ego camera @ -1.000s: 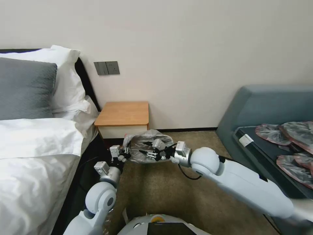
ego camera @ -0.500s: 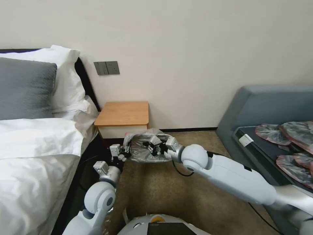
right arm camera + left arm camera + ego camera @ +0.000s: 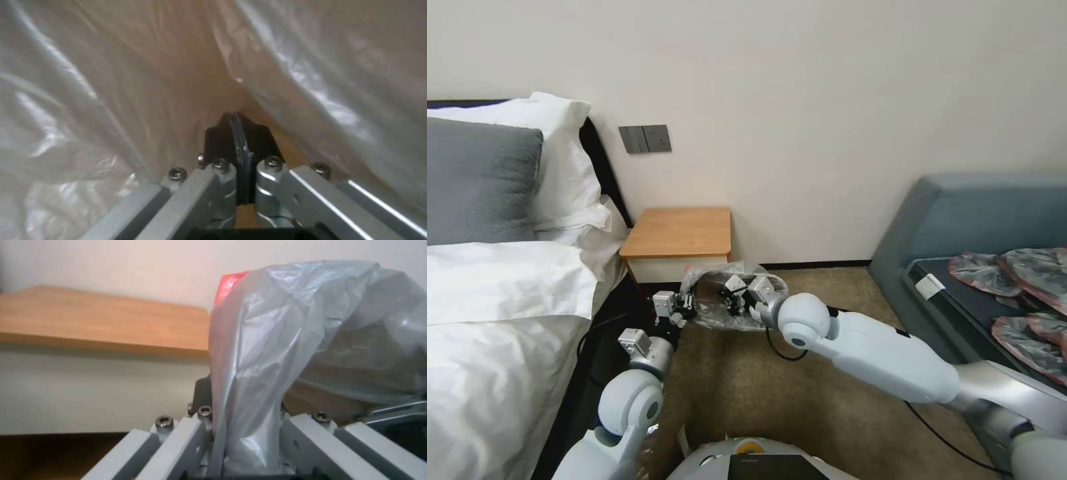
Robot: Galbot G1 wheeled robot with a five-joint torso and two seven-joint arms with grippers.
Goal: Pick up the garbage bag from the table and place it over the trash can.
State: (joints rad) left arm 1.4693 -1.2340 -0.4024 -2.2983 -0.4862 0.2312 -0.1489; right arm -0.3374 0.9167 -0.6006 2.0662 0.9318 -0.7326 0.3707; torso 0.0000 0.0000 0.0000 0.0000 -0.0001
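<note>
Just in front of the table (image 3: 679, 232), low over the carpet, garbage bag (image 3: 730, 297) hanging in the air between both arms. Left gripper (image 3: 242, 426) clamped on the red-rimmed edge, presumably to anchor the mouth. Right gripper (image 3: 237, 140) pushed inside the plastic, fingers pressed together, likely to spread it for fitting.

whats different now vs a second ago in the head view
The right gripper has pushed leftward, deeper into the garbage bag, its arm swinging in toward the table; its jaws are shut inside the plastic. The left gripper stayed put, clamped on the bag's rim beside the table. Nothing was released. Table, bed and sofa are unchanged.
</note>
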